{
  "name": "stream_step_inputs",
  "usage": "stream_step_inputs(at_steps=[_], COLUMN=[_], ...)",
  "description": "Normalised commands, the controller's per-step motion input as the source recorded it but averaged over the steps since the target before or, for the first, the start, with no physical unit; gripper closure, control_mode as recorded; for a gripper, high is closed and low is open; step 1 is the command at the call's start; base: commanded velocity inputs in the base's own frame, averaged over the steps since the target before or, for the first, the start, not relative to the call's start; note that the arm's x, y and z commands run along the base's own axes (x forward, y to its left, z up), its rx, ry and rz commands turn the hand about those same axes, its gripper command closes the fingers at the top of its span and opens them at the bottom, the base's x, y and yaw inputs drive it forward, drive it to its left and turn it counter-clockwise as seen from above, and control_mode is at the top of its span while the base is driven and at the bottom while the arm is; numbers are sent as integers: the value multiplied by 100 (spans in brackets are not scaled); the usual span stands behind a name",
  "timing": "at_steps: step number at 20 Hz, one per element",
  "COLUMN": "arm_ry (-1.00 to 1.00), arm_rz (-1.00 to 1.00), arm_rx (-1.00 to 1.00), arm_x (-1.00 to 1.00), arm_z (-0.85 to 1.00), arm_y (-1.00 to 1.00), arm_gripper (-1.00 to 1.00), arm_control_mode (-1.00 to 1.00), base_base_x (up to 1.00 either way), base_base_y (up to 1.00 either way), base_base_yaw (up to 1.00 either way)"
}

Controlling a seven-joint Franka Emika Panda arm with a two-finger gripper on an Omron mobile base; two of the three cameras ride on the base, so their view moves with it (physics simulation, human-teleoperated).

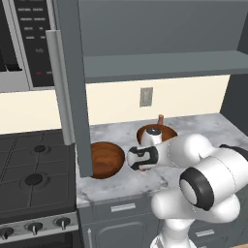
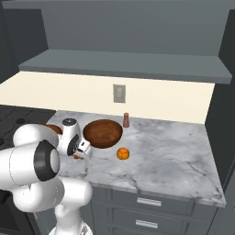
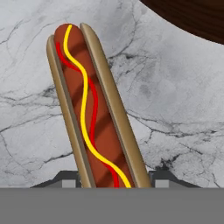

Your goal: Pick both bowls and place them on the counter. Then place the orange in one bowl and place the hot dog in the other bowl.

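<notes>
1. Closest to my hand camera is the hot dog [image 3: 94,109]. It lies on the marble counter [image 3: 175,96], a tan bun with a sausage striped in yellow and red, its near end running down between the two finger tips [image 3: 68,183].
2. The gripper [image 3: 114,181] has a tip on each side of the bun, jaws partly closed around it. I can't tell whether the pads actually press on it.
3. From the right base view, the gripper [image 2: 79,153] sits low over the counter [image 2: 170,160] near its front left part.
4. One bowl [image 2: 103,133] stands upright on the marble just behind the hand; its hollow looks bare.
5. The other bowl [image 1: 104,160] stands near the counter's left end, beside the stovetop [image 1: 34,169]. I see nothing in it either.
6. The orange [image 2: 122,153] rests on the marble just in front of the first bowl, outside it.
7. A small brown shaker [image 2: 126,120] stands upright behind that bowl, near the wall.
</notes>
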Motion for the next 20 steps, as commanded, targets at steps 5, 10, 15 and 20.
stream_step_inputs(at_steps=[5,10,15,20], arm_ry=[-4,-15,-16,-14], arm_rz=[0,0,0,0], arm_rx=[0,0,0,0], arm_x=[-27,-78,-73,-54], arm_z=[0,15,52,66], arm_y=[-1,0,8,13], arm_gripper=[100,100,100,100], arm_control_mode=[-100,-100,-100,-100], base_base_x=[0,0,0,0], base_base_y=[0,0,0,0], base_base_yaw=[0,0,0,0])
